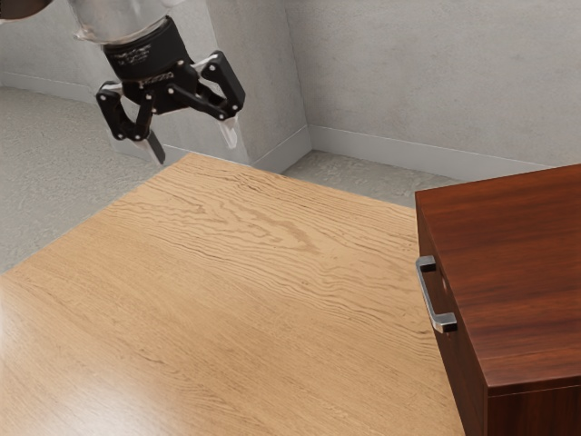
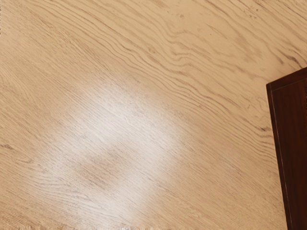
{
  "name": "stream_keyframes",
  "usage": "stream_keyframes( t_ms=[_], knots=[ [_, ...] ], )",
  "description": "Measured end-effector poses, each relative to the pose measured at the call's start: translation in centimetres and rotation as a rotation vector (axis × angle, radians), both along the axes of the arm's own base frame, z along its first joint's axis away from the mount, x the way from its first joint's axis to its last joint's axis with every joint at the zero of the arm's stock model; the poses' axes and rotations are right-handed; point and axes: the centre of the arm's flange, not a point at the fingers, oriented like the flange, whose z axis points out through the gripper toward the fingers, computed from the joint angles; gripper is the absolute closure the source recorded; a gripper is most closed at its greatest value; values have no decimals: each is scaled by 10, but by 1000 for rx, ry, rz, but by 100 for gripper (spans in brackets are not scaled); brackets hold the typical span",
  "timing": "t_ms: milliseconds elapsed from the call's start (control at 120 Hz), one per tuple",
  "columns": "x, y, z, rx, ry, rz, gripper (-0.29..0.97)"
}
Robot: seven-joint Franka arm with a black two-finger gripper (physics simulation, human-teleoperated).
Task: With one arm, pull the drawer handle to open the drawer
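The approach step is in hand: the black two-finger gripper (image 1: 193, 143) hangs in the air well apart from the dark reddish-brown wooden drawer cabinet (image 1: 517, 263), high on the side its front faces, with its fingers (image 1: 152, 145) spread wide and holding nothing. The brushed-metal bar handle (image 1: 435, 295) runs horizontally across the cabinet's front, and the drawer looks shut (its front seems flush with the body). The light oak-grain tabletop (image 1: 227, 291) stretches between hand and cabinet, and the wrist view catches one cabinet edge. Next, I judge, the hand must come down to the cabinet's front, turn so the fingers straddle the bar, close, then pull straight away.
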Motion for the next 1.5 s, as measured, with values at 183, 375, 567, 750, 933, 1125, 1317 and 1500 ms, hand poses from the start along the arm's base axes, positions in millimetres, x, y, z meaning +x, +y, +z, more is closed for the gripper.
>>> stream_keyframes(
  t_ms=[183,375,567,750,933,1125,1317,1500],
  knots=[
    [14,-27,-34,-20,51,136,0],
    [9,-27,-93,-43,55,283,0],
    [13,-40,-133,-98,10,375,0],
    [11,-70,-150,-123,-61,380,0],
    [15,-80,-155,-142,-116,372,0],
    [9,-102,-165,-146,-134,331,0],
    [16,-121,-174,-166,-159,298,1],
    [28,-133,-183,-187,-183,280,11]
  ],
)
